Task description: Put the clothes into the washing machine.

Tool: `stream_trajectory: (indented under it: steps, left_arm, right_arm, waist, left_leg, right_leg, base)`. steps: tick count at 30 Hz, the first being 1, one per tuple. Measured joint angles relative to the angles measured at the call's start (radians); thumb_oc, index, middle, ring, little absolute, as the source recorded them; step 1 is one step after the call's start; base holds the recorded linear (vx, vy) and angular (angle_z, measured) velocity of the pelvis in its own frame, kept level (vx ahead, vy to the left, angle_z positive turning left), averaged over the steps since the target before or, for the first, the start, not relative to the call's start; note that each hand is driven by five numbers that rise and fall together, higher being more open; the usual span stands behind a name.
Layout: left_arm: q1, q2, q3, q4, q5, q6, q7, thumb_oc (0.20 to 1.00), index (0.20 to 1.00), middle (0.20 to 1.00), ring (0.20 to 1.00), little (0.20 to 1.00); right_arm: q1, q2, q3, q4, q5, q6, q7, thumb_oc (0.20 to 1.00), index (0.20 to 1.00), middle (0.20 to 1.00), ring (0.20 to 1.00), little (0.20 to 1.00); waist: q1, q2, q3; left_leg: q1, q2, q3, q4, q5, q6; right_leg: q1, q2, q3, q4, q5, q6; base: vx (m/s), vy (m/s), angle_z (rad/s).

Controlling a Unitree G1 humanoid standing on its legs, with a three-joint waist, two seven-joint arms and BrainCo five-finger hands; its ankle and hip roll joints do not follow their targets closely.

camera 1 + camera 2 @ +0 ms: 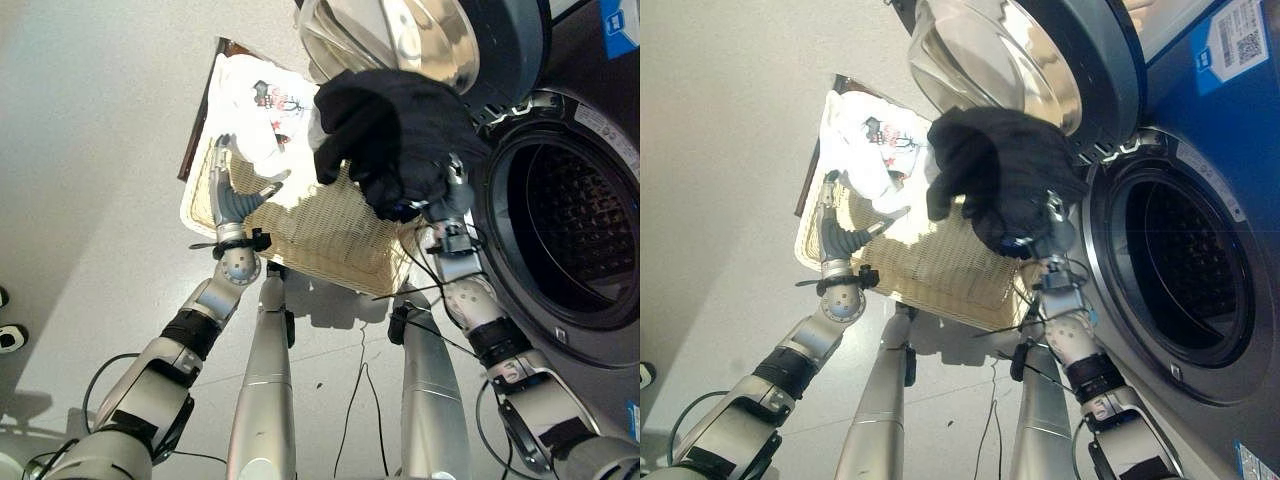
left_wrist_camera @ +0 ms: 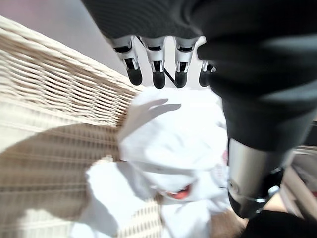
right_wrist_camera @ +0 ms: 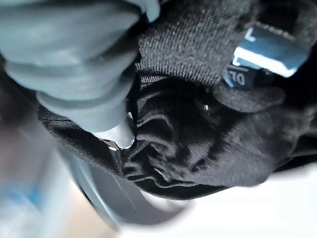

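My right hand (image 1: 452, 196) is shut on a black garment (image 1: 395, 135), holding it bunched up in the air between the wicker basket (image 1: 310, 235) and the washing machine's open drum (image 1: 570, 225). The right wrist view has the black garment (image 3: 198, 134) gathered against the thumb. A white printed garment (image 1: 262, 110) lies at the basket's far end. My left hand (image 1: 232, 195) hovers open just above the basket next to the white garment (image 2: 168, 163), fingers (image 2: 157, 74) straight and touching nothing.
The machine's round door (image 1: 420, 35) stands swung open above the black garment, beyond the basket. A dark board (image 1: 200, 110) pokes out under the basket's far left side. Pale floor stretches to the left.
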Motion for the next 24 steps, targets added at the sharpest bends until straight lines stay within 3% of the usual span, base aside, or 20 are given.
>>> stream_trajectory:
  steps: [2, 8, 19, 24]
  left_arm:
    - [0.002, -0.003, 0.01, 0.018, 0.001, -0.011, 0.024, 1.0, 1.0, 1.0, 1.0, 1.0]
    - [-0.033, -0.009, 0.032, 0.052, 0.019, -0.023, 0.084, 1.0, 1.0, 1.0, 1.0, 1.0]
    - [-0.069, -0.008, 0.03, 0.136, 0.02, -0.023, 0.103, 1.0, 1.0, 1.0, 1.0, 1.0]
    - [-0.115, -0.003, 0.027, 0.188, 0.019, -0.02, 0.089, 1.0, 1.0, 1.0, 1.0, 1.0]
  right_arm:
    - [0.027, -0.001, -0.006, 0.014, -0.003, -0.004, -0.022, 0.2, 0.2, 0.2, 0.2, 0.2]
    - [0.026, -0.005, -0.008, 0.067, -0.026, -0.048, -0.107, 0.2, 0.2, 0.2, 0.2, 0.2]
    - [-0.077, -0.008, -0.031, 0.198, -0.039, -0.133, -0.223, 0.2, 0.2, 0.2, 0.2, 0.2]
    - [-0.19, -0.078, -0.087, 0.309, -0.035, -0.196, -0.344, 0.2, 0.2, 0.2, 0.2, 0.2]
  waist:
    - [-0.025, 0.0, 0.0]
    - [-0.029, 0.0, 0.0]
    - [-0.047, 0.0, 0.0]
    - [-0.042, -0.001, 0.0]
  left_leg:
    - [0.0, 0.003, 0.004, -0.002, 0.0, 0.0]
    - [0.004, 0.015, 0.024, -0.001, -0.003, 0.003]
    - [0.003, 0.015, 0.033, -0.002, -0.001, 0.0]
    - [0.003, 0.016, 0.032, 0.001, 0.0, 0.0]
  right_leg:
    - [0.0, 0.003, 0.001, -0.008, 0.006, -0.001]
    - [-0.001, 0.018, 0.016, -0.03, 0.025, -0.006]
    - [0.004, 0.02, 0.024, -0.058, 0.047, -0.004]
    - [0.009, 0.021, 0.024, -0.062, 0.052, -0.004]
  base:
    - [-0.01, 0.029, -0.09]
    - [-0.01, 0.029, -0.1]
    - [0.0, 0.008, -0.01]
    - [0.0, -0.061, 0.0]
